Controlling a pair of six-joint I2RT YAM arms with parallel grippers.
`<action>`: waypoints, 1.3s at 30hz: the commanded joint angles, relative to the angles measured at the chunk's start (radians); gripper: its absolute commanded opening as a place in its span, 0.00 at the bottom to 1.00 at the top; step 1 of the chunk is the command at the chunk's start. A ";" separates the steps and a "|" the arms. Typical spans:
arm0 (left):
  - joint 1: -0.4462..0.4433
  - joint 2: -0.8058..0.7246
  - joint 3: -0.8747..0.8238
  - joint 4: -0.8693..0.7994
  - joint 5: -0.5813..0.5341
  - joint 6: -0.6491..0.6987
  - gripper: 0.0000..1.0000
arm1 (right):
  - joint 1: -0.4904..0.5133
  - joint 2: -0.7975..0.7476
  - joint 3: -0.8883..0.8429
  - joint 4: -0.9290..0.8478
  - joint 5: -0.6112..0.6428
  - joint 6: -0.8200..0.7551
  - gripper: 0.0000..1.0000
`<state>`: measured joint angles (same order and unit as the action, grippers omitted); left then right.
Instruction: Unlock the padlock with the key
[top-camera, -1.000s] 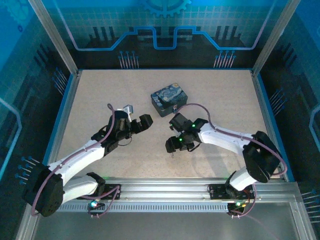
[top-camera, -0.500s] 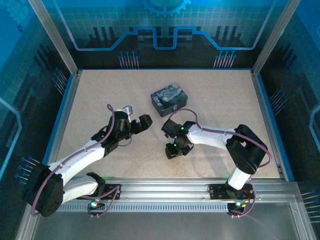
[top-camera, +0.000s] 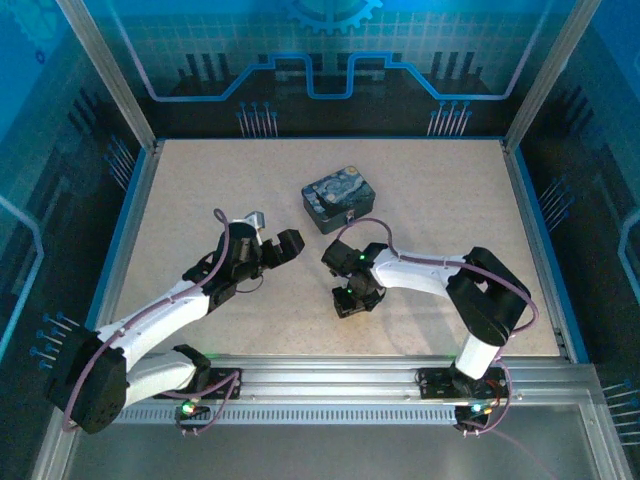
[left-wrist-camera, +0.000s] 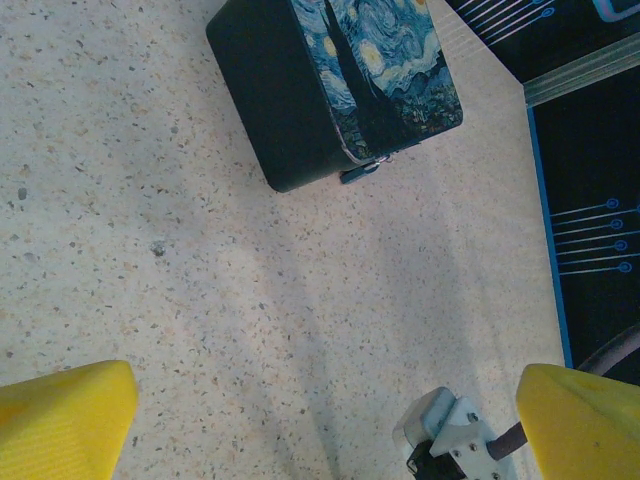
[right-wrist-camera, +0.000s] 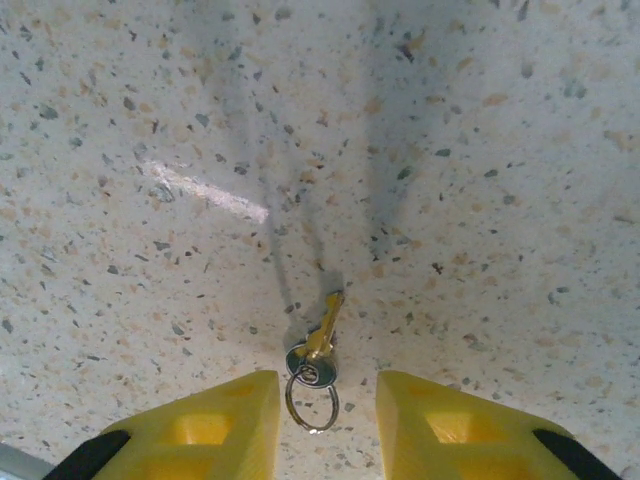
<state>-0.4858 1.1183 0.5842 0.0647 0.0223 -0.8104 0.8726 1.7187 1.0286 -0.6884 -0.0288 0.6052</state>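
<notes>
Key (right-wrist-camera: 320, 340) lying between the tips of my right claw (right-wrist-camera: 328, 405).
Top view: my left claw (top-camera: 272, 232) is gaping wide near the tin (top-camera: 340, 200). Left wrist: tin sitting ahead. Right wrist: tips standing apart, not touching the key.

Item count: one tabletop (top-camera: 200, 180); two arms, left arm (top-camera: 170, 305) and right arm (top-camera: 430, 272); two pincers, left pincer (left-wrist-camera: 325, 420) and right pincer (right-wrist-camera: 328, 420), each with two yellow fingers (right-wrist-camera: 190, 430); one starry-print tin (left-wrist-camera: 340, 90); one key (right-wrist-camera: 322, 330) on one ring (right-wrist-camera: 312, 430), lying on the arm-base side of the tin.
</notes>
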 joint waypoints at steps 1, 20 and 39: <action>-0.007 -0.013 0.003 -0.015 -0.015 0.010 0.99 | 0.014 0.019 0.021 -0.021 0.024 -0.001 0.30; -0.007 -0.013 0.009 -0.026 -0.021 0.010 0.99 | 0.017 0.057 0.008 0.015 0.007 0.011 0.19; -0.004 -0.044 0.064 -0.028 0.007 0.026 0.99 | -0.046 -0.134 -0.056 0.173 0.007 0.029 0.00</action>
<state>-0.4858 1.0988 0.6006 0.0345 0.0196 -0.8062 0.8555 1.6588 0.9802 -0.5941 -0.0170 0.6144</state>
